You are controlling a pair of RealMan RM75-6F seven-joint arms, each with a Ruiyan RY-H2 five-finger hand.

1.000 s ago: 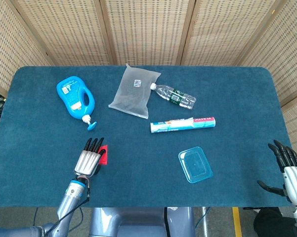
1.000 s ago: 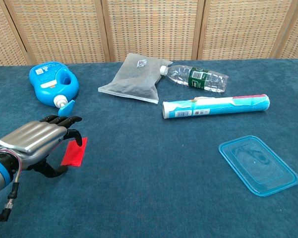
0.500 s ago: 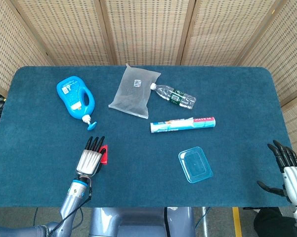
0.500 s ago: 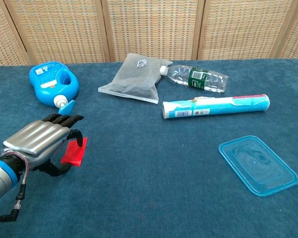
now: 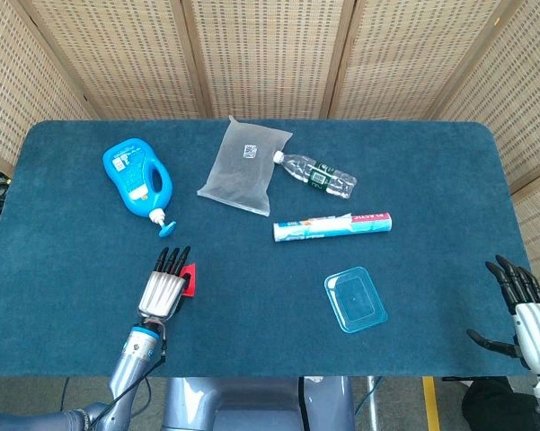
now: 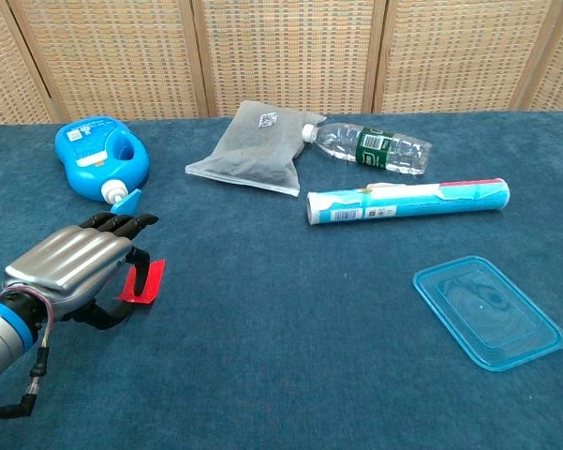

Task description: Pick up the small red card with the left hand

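The small red card (image 6: 143,281) (image 5: 190,279) lies at the near left of the blue table, its near edge tilted up off the cloth. My left hand (image 6: 70,265) (image 5: 164,286) sits over the card's left side, palm down. Its dark index finger curls over the card and the thumb is at its near edge. Much of the card is hidden by the fingers in the head view. My right hand (image 5: 521,310) hangs off the table's near right corner, fingers spread and holding nothing.
A blue detergent bottle (image 6: 101,157) lies just beyond the left hand. Further back lie a grey pouch (image 6: 253,145) and a clear water bottle (image 6: 373,148). A roll of plastic wrap and a blue plastic lid (image 6: 489,310) are to the right.
The left hand has closed a little on the red card, and the card's near edge has lifted, so it looks shorter. The right hand has not moved.
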